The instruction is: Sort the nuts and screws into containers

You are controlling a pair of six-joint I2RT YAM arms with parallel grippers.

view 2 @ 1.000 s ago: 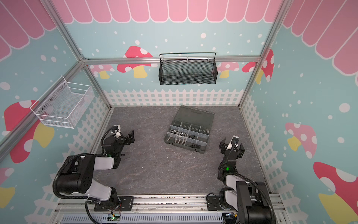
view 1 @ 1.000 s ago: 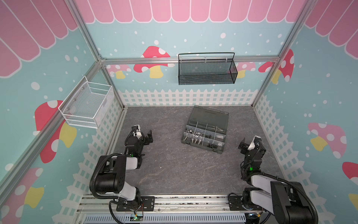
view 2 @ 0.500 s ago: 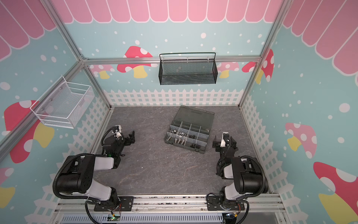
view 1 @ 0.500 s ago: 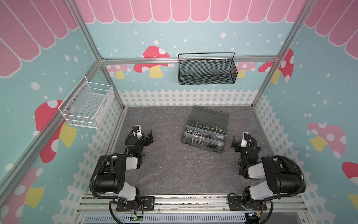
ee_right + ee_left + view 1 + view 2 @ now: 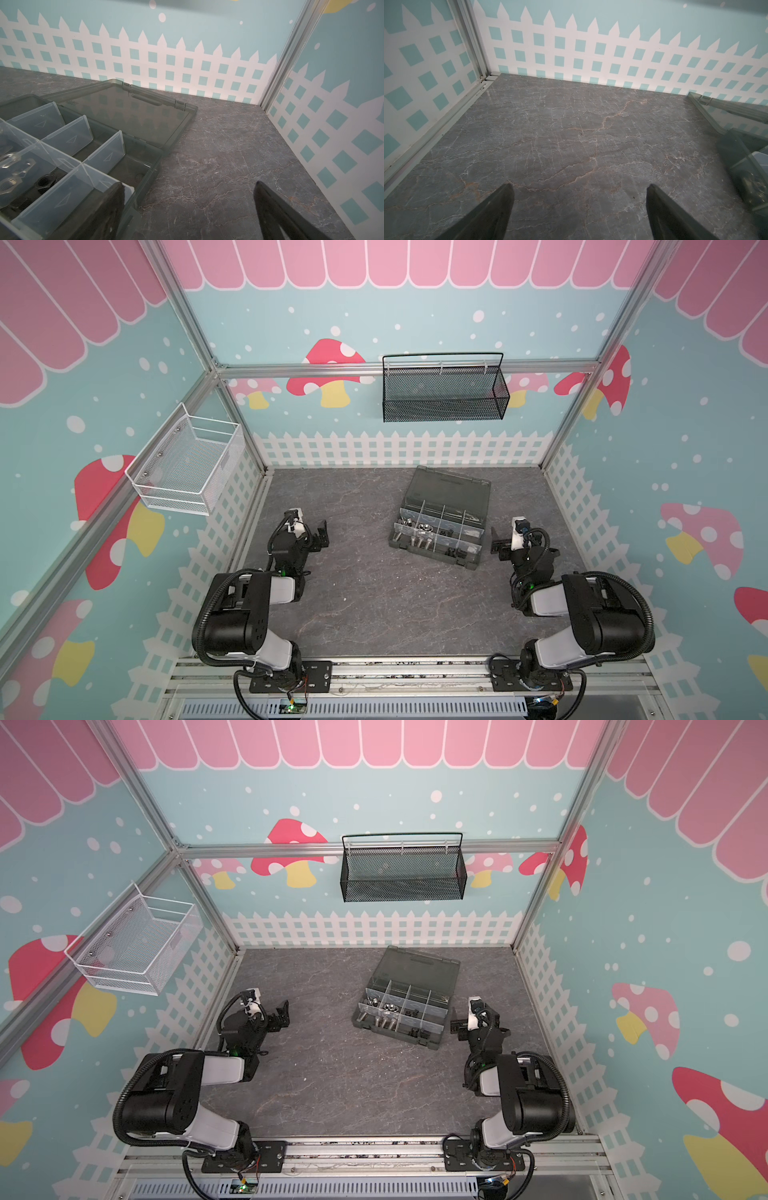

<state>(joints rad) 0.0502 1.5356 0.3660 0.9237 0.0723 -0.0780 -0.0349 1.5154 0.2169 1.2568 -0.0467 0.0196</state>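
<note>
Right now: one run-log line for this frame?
left gripper: open, empty | right gripper: open, empty, beside box | lid: open | nuts, screws: in compartments

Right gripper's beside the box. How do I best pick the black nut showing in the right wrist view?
Probably straight down from above: the black nut seems to lie flat, threaded hole up, and translucent dividers wall its compartment, blocking a sideways approach. Pinch across two opposite outer flats with the open right gripper.
</note>
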